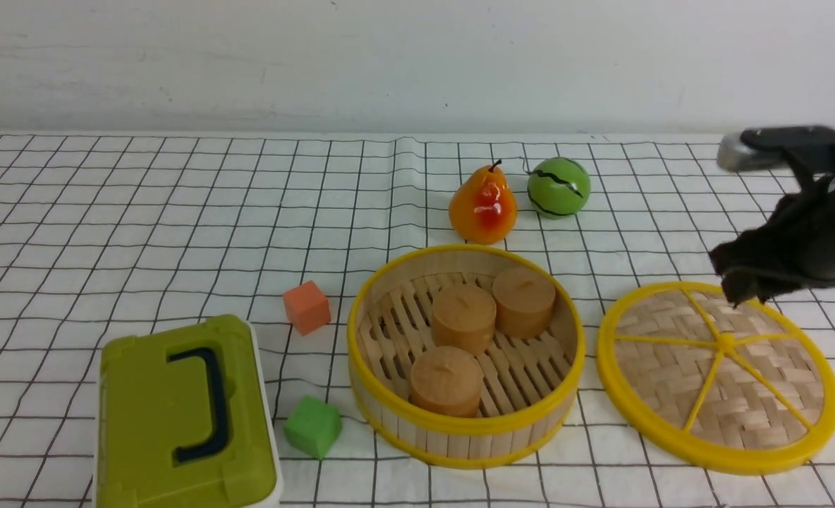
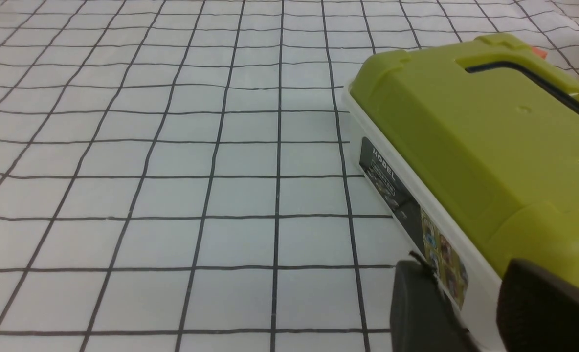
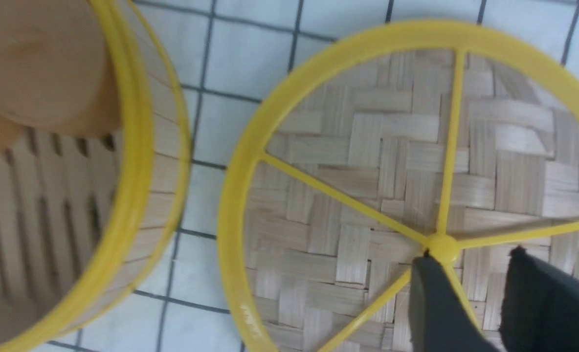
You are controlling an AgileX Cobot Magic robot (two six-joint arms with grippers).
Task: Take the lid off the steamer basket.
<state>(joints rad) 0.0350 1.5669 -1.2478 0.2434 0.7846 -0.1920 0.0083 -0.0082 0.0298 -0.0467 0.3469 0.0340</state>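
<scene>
The lid (image 1: 678,367) lies flat on the cloth to the right of the steamer basket (image 1: 465,430), apart from it. The basket is uncovered and holds three tan cylinders. My right gripper (image 1: 745,289) hovers over the lid's middle, open and empty. In the right wrist view the lid (image 3: 367,146) fills the middle, the basket (image 3: 138,146) is beside it, and my right gripper (image 3: 470,254) stands just above the hub with a spoke showing between its jaws. My left gripper (image 2: 465,266) is open and empty beside the olive-green box, and is out of the front view.
An olive-green box (image 1: 178,416) with a dark handle stands at the front left, close to my left gripper (image 2: 465,127). An orange cube (image 1: 307,306) and a green cube (image 1: 312,425) lie left of the basket. A pear (image 1: 483,202) and a green ball (image 1: 558,187) lie behind it.
</scene>
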